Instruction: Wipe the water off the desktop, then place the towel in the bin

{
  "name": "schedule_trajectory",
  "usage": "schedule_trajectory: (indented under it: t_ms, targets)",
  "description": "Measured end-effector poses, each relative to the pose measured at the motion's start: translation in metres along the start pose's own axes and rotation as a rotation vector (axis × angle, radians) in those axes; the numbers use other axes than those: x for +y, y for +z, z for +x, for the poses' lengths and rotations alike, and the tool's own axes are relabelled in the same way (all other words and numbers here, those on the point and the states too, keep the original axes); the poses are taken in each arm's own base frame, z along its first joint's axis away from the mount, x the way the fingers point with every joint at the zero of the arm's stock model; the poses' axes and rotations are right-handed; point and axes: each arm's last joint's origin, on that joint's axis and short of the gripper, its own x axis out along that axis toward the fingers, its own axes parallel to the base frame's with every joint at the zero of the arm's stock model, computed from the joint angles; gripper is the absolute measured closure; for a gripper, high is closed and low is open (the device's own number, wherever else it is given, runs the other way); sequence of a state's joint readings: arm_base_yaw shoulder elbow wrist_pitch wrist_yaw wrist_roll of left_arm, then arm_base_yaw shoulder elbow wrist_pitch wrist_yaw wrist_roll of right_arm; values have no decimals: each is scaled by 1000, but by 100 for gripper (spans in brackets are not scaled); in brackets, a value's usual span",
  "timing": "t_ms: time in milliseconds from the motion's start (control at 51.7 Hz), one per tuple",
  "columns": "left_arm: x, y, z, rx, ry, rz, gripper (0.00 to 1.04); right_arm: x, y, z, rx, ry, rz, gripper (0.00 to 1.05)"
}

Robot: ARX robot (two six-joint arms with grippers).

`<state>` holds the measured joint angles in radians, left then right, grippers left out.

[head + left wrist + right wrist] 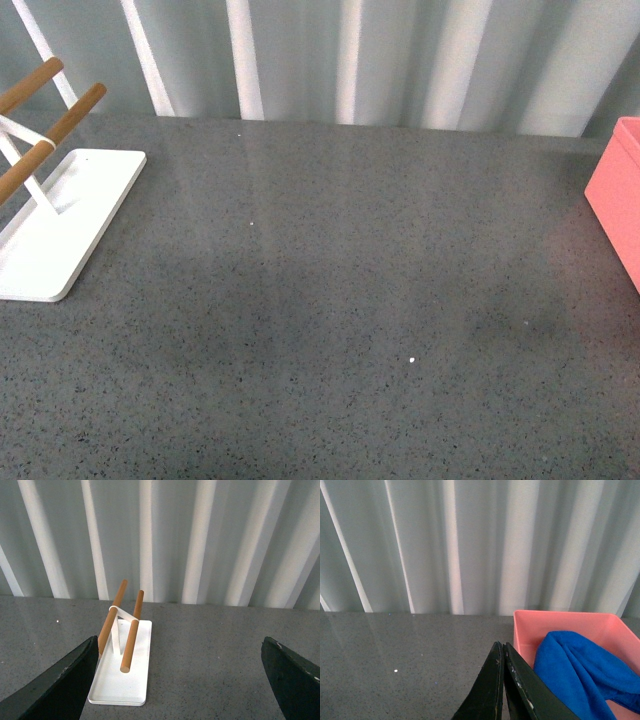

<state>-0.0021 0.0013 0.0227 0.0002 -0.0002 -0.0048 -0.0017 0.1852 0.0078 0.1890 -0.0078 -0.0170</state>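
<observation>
The blue towel (pixel 580 672) lies crumpled inside the salmon-pink bin (pixel 560 622) in the right wrist view. My right gripper (pixel 502 647) is shut and empty, just beside the bin's near wall, apart from the towel. The bin's edge also shows in the front view (pixel 617 195) at the far right of the speckled dark-grey desktop (pixel 330 290). My left gripper (pixel 182 680) is open and empty above the desktop (pixel 210 655), with its fingers (pixel 60 685) wide apart. Neither arm shows in the front view. I see no water on the desktop.
A flat white stand with wooden bars (pixel 55 200) sits at the desktop's left; it also shows in the left wrist view (pixel 122 665). A pale corrugated wall (pixel 340 60) runs behind the desktop.
</observation>
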Motion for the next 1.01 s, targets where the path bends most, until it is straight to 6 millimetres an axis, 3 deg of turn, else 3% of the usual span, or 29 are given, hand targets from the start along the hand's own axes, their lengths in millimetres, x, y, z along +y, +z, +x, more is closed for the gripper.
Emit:
schedule_trajectory:
  t_ms: [541, 1006]
  targets:
    - [0, 0, 0, 0, 0, 0, 7, 0, -4, -11, 10, -3, 3, 99]
    - [0, 0, 0, 0, 0, 0, 7, 0, -4, -11, 9, -3, 3, 24]
